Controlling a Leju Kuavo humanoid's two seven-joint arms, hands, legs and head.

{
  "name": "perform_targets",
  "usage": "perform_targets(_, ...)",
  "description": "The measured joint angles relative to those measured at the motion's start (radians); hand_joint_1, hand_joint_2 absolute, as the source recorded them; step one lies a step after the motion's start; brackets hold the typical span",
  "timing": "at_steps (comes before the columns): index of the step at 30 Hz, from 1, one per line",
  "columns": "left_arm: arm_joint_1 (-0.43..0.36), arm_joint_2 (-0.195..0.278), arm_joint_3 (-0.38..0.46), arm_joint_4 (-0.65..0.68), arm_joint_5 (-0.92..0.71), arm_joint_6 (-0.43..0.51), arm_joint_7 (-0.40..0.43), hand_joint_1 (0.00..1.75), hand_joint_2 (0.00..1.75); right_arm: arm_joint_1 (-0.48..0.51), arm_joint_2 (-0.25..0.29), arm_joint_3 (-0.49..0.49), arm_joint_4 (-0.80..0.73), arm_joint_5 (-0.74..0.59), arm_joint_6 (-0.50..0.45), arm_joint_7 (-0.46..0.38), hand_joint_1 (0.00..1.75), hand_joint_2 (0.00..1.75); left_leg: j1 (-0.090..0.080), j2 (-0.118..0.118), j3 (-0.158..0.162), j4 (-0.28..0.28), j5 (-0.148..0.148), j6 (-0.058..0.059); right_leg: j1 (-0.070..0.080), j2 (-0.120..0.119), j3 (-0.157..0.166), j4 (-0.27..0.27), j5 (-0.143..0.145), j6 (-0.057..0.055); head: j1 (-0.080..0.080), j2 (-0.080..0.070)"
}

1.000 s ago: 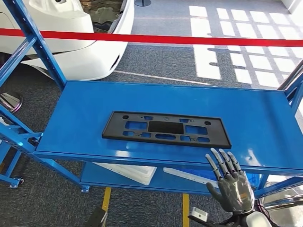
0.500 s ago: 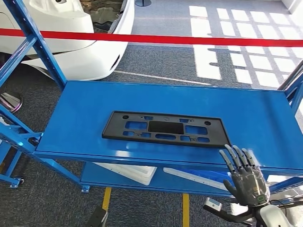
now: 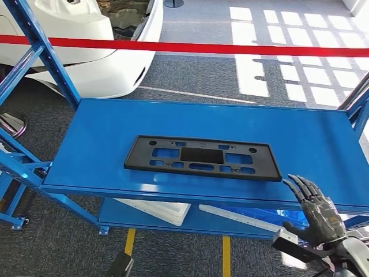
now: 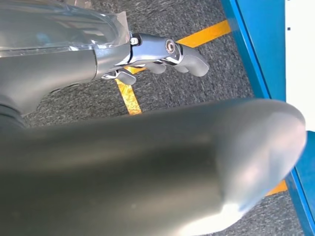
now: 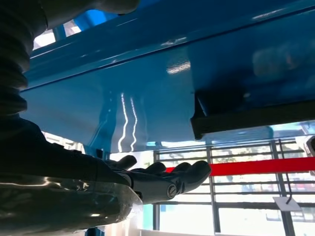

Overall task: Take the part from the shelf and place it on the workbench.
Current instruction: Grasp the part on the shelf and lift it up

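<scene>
Shelf (image 3: 109, 138): blue top deck, open on all sides, with bare blue surface around the part on every side. The widest bare stretch lies toward 3 o'clock, up to the slanted upright (image 3: 354, 101) at the deck's right end. A second upright (image 3: 43, 55) rises at 10 o'clock. The front edge of the deck runs unbroken from left to right. A red tape (image 3: 187, 47) crosses the scene beyond the far edge, at 12 o'clock.

Part (image 3: 202, 157): flat black rectangular plate, lying flat on the deck near the middle, long side parallel to the front edge. It has several cut-outs showing the blue beneath, a solid panel at its centre, and small round holes near the corners. Nothing touches it.

Right hand (image 3: 316, 209): at 4 o'clock from the part, at the deck's front edge, fingers stretched and apart, holding nothing. Its fingertips are near the part's right front corner, clear of it. In the right wrist view the hand (image 5: 163, 179) sits above the deck's top surface.

Left hand (image 4: 163, 54): fingers loosely extended over grey floor (image 4: 208, 93), holding nothing.

Lower deck: a white piece (image 3: 158, 210) at 6 o'clock from the part.
</scene>
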Motion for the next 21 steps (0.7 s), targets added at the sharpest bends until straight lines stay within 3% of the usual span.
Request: perform_targets(21,-0.026,0.0,0.0,0.0,-0.055,-0.016,0.021,0.0,0.0,-0.291,0.121,0.074,0.273,-0.039,0.009,-0.042,0.0,1.75,0.001,0.0,0.0,0.0,0.001,0.0,0.0,0.0,0.0,0.001,0.001,0.0,0.0,0.0)
